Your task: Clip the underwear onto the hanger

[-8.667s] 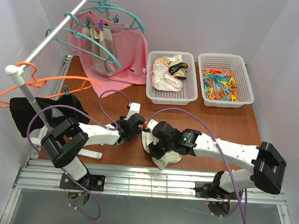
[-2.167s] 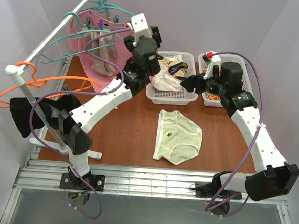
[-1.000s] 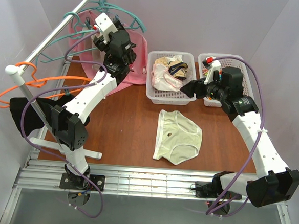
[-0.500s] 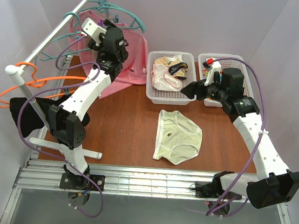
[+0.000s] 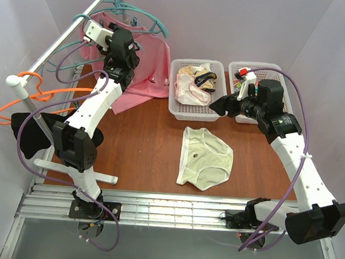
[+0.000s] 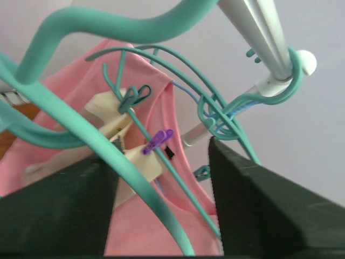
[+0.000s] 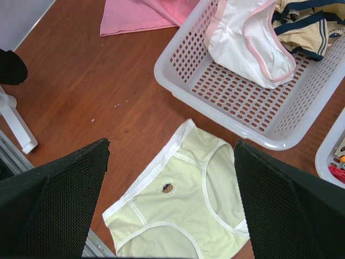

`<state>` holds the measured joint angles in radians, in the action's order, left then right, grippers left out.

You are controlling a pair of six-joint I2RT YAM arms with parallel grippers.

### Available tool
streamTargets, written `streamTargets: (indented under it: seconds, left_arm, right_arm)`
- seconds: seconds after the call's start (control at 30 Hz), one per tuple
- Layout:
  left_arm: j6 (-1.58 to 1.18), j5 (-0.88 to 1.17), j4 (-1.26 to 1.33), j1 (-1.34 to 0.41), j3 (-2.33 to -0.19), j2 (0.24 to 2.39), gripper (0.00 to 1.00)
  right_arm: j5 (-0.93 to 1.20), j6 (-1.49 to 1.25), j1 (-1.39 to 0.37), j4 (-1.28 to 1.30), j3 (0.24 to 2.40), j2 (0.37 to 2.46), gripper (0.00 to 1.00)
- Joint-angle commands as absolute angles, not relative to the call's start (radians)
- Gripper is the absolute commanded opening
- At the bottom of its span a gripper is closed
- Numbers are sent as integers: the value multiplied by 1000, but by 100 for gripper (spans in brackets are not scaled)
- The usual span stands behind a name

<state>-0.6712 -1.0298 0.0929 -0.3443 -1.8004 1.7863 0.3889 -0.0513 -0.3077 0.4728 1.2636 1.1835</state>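
The pale cream-yellow underwear (image 5: pixel 206 158) lies flat on the brown table, also seen in the right wrist view (image 7: pixel 183 210). My right gripper (image 5: pixel 218 105) hovers above it and slightly behind, open (image 7: pixel 171 143), with nothing between its fingers. My left gripper (image 5: pixel 116 41) is raised to the rail at the back left. In the left wrist view a thick teal hanger (image 6: pixel 141 189) arm runs between its fingers (image 6: pixel 159 152). The jaws stand apart around it, with a gap showing on the right side.
More teal hangers (image 5: pixel 146 13) hang on the silver rail (image 5: pixel 59 43); one carries a pink shirt (image 5: pixel 150 63) and a pegged beige garment (image 6: pixel 110 105). An orange hanger (image 5: pixel 53 93) holds a black garment (image 5: pixel 25 132). One white basket (image 5: pixel 197 111) holds underwear, another (image 5: pixel 262 117) coloured pegs.
My left gripper has swung left along the rail onto the teal hanger, and its jaws have narrowed. The right arm has barely moved. The underwear lies as before.
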Motion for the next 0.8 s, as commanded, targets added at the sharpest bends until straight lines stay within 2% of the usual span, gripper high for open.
streamTargets:
  seconds: [0.0,0.03,0.13,0.2,0.4,0.57,0.77]
  left_arm:
    - [-667,-1008,98,-336,-1832,1766,52]
    - [-666,-1009,98,-336,-1830,1766,46]
    - [-660,-1005,112,-331,-1830,1769,36]
    - [-643,-999,120,-328,-1832,1772,34]
    - [-632,-973,130,-324,-1832,1772,18]
    - [-637,-913,152,-324,-1795,1746,10]
    - [-658,-824,170,-330,-1706,1694,7]
  right_arm:
    - [405,-40,-301,472,1269,1158,84]
    - [405,-40,-301,474,1269,1157,84]
    - [405,-38,-299,474,1264,1152,84]
    - [406,-35,-298,474,1261,1149,84]
    - [399,-35,-293,479,1249,1138,84]
    - [397,-38,-291,479,1243,1137,84]
    - [400,-40,-290,476,1246,1143,84]
